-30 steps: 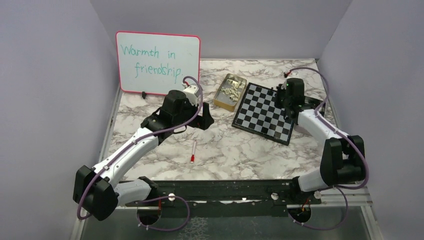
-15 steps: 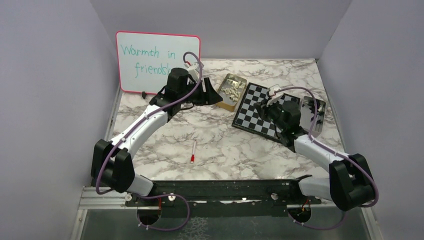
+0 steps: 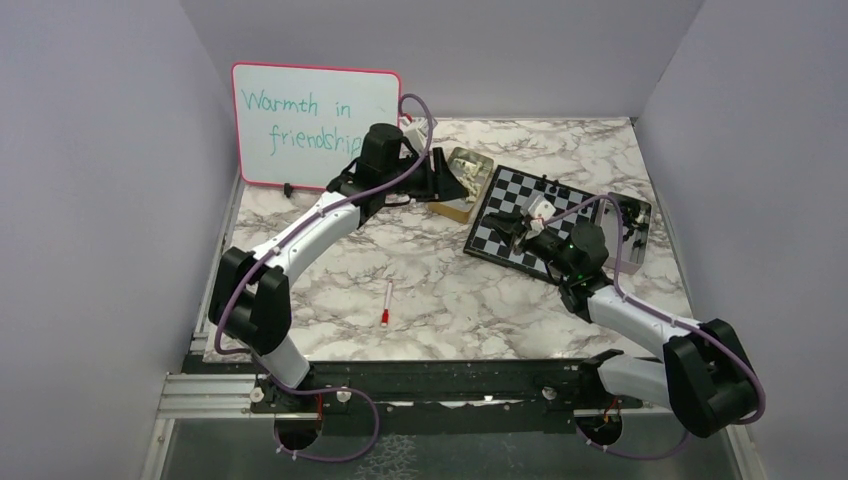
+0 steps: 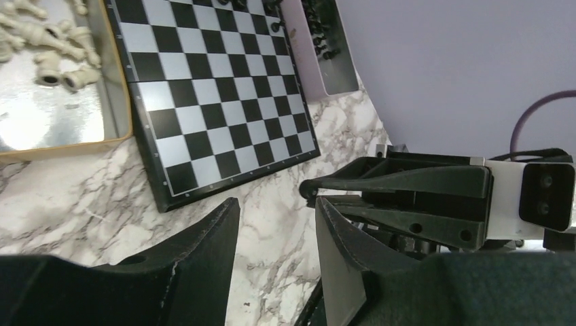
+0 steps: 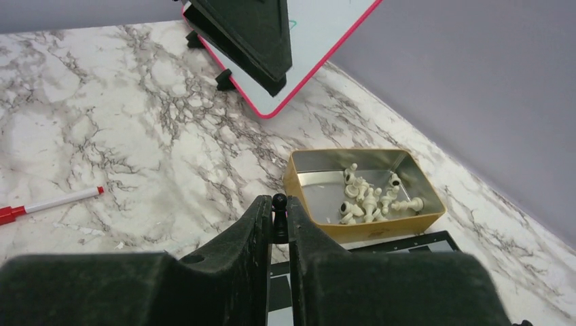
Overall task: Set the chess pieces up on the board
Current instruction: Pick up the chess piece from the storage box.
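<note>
The board lies at the table's right middle; in the left wrist view, the board has a black piece at its far edge. Over the board's near left corner hangs my right gripper, and in its wrist view the right gripper is shut on a black pawn. Cream chess pieces lie loose in a gold tin. My left gripper hovers beside that tin; its wrist view shows the left gripper open over bare marble, nothing between the fingers.
A grey tin holding black pieces sits right of the board. A pink-framed whiteboard stands at the back left. A red-capped marker lies on the marble in front.
My left arm swung back and right to the gold tin, its jaws narrowing. My right arm came from the far right side of the board to its near left corner with the pawn.
</note>
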You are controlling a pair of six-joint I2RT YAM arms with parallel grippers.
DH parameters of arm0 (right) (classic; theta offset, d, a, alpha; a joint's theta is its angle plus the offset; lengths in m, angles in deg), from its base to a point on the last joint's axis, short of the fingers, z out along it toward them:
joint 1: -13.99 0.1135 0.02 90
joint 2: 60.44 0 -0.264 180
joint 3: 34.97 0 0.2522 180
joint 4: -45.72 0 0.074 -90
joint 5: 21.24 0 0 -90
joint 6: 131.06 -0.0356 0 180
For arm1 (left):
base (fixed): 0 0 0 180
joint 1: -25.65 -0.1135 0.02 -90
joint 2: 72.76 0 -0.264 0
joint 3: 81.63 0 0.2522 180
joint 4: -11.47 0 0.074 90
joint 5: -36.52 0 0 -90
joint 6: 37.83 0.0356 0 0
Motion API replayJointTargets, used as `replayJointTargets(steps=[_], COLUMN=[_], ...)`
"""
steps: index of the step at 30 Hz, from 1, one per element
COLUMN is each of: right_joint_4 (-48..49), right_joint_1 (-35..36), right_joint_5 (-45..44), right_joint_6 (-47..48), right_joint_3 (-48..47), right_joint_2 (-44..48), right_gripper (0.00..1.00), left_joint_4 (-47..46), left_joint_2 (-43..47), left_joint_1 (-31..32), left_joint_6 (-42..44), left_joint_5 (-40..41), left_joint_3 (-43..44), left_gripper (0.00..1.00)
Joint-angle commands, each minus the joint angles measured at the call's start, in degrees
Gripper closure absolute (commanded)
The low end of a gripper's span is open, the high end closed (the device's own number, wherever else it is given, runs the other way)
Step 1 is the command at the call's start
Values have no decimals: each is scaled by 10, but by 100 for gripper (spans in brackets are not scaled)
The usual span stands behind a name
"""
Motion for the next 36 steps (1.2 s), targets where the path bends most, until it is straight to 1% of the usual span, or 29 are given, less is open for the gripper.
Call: replayJointTargets(steps=[1,11,15,24,32,35,36], right_joint_4=[37,48,45,41,47,53,56], right_joint_1=[6,10,10,11,12,12,12], right_joint_5=[28,25,18,16,21,23,21], right_joint_6=[27,42,46,51,57,60,60], right_joint_3=[7,16,17,16,20,23,24], right_joint_2=[17,18,22,25,18,17,17], right_gripper=[82,82,82,82,82,82,82], left_joint_4=[-21,-22,-21,-14,-14,-14,-13], left_joint_2=[-8,-40,-45,-61,-76,-81,-83], left_joint_1=[29,66,74,83,91,91,91], left_joint_6=[21,35,42,48,47,46,45], left_joint_5=[-27,-58,-69,-66,-68,-69,-70], left_joint_3=[29,44,46,47,54,53,53], left_gripper=[54,54,57,61,70,80,81])
